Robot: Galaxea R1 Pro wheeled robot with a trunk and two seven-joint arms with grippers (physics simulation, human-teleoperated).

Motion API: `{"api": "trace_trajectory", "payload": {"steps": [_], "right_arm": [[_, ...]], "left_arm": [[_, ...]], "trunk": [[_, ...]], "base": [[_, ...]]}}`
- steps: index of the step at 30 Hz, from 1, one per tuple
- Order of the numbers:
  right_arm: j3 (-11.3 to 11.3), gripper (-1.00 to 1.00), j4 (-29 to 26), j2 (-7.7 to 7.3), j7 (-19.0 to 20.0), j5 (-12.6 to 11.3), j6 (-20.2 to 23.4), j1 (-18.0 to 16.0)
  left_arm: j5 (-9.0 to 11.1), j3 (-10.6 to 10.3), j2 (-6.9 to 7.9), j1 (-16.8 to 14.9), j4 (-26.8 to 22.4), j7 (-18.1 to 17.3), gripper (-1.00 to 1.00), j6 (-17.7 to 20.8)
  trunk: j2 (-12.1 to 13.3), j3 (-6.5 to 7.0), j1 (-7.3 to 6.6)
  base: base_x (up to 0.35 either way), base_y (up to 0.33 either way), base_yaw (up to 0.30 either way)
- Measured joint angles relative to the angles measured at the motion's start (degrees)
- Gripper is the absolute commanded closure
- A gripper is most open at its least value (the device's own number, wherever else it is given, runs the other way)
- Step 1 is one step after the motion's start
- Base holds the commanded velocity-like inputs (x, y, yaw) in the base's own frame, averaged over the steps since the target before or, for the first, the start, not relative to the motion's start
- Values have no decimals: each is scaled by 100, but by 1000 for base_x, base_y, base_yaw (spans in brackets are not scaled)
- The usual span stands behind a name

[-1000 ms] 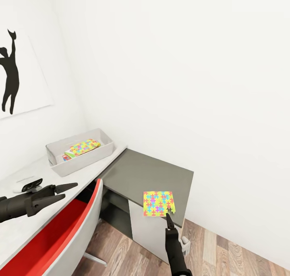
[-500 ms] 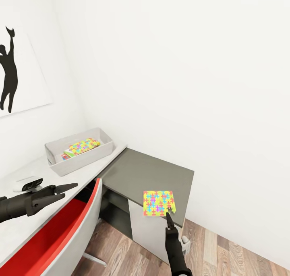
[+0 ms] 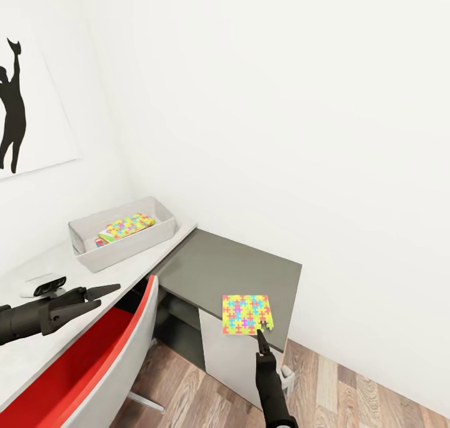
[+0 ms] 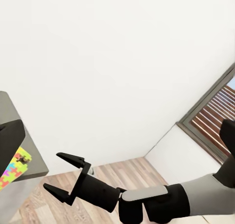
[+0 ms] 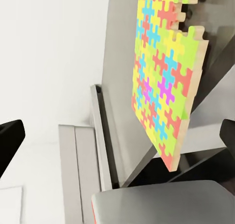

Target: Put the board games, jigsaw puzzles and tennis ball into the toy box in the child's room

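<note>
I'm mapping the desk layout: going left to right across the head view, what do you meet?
Left end effector → toy box holding a jigsaw puzzle → dark grey part of the table → second jigsaw puzzle → right end effector.

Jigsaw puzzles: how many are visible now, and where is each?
2. One puzzle lies at the dark desk edge by the right gripper; another lies inside the toy box.

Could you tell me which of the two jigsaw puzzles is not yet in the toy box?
The puzzle on the dark desk corner, just ahead of the right gripper; the other puzzle lies inside the toy box.
</note>
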Motion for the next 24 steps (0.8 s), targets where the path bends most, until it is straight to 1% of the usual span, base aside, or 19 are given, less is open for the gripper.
{"api": "trace_trajectory", "payload": {"steps": [5, 11, 16, 24], "right_arm": [[1, -100, 2, 0, 0, 0, -11, -2], [1, -100, 4, 0, 0, 1, -16, 1], [1, -100, 4, 0, -6, 0, -17, 2], [1, -100, -2, 0, -16, -1, -17, -2]], "left_arm": [[0, 89, 0, 2, 5, 0, -100, 0], [0, 200, 27, 16, 5, 1, -100, 4], [0, 226, 68, 27, 6, 0, -100, 3], [0, 232, 81, 33, 5, 1, -100, 1]], "trunk": [[0, 0, 1], [1, 0, 1], [0, 0, 0], [0, 0, 0]], "base": [[-59, 16, 0], [-127, 97, 0], [-42, 34, 0], [-66, 114, 0]]}}
